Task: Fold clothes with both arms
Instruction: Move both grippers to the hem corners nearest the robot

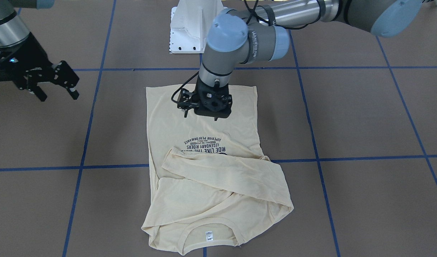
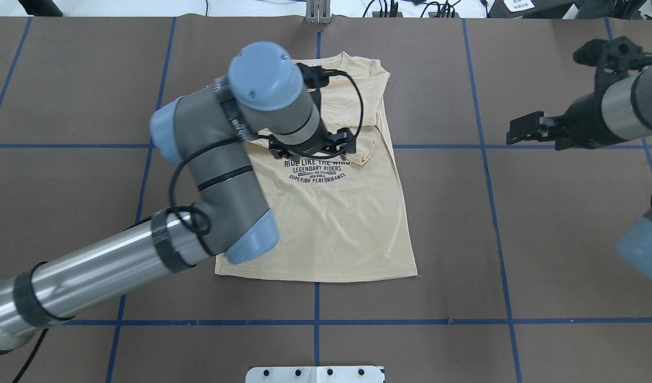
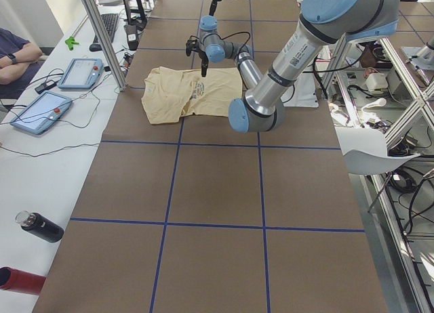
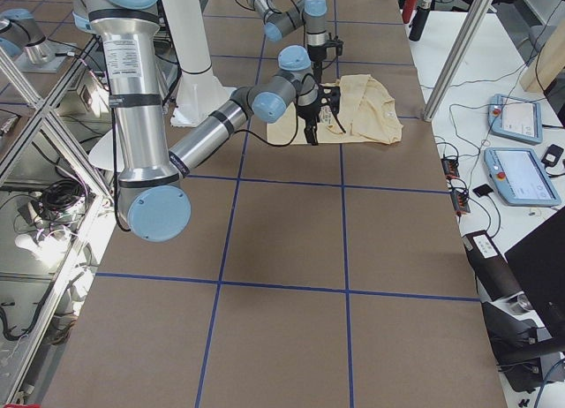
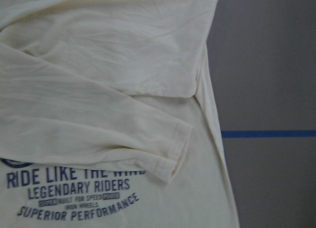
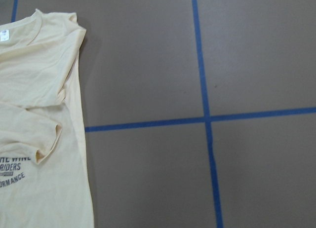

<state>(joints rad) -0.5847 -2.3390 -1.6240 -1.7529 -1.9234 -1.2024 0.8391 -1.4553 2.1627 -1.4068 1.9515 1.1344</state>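
Front-facing view: the thin cream-yellow long-sleeved T-shirt (image 1: 204, 178) lies flat, print up, on the brown paper-covered table (image 1: 364, 117). Its hem is toward the robot; its collar and small white neck label (image 1: 209, 236) are toward the operators' side. Both sleeves are crossed over the chest, one covering the top of the navy printed lettering (image 1: 204, 144). I read that as narrowing the body for a hem-to-collar fold. The black two-finger left gripper (image 1: 209, 107) points down over plain cloth between hem and print. Its fingertips show under its own body, so I can tell that they are parted wide. The black right gripper (image 1: 57, 93) hangs well off the shirt's side, fingers spread, holding nothing; parked to keep clear, I judge. Overhead view: the left arm's wrist covers its gripper, and the hem runs straight, roughly parallel to the blue tape lines (image 2: 411, 322). Left-end view: too small for fingers; a person's folded arms (image 3: 17, 52) rest at the bench alongside. Right-end view: nothing more on the fingers. Left wrist camera: a hemmed sleeve cuff (image 5: 175, 149) lies across the print's top line, with no fingers in frame. Right wrist camera: mostly bare table, the shirt's edge at frame left. The next move, I judge, wants both grippers at the hem corners.
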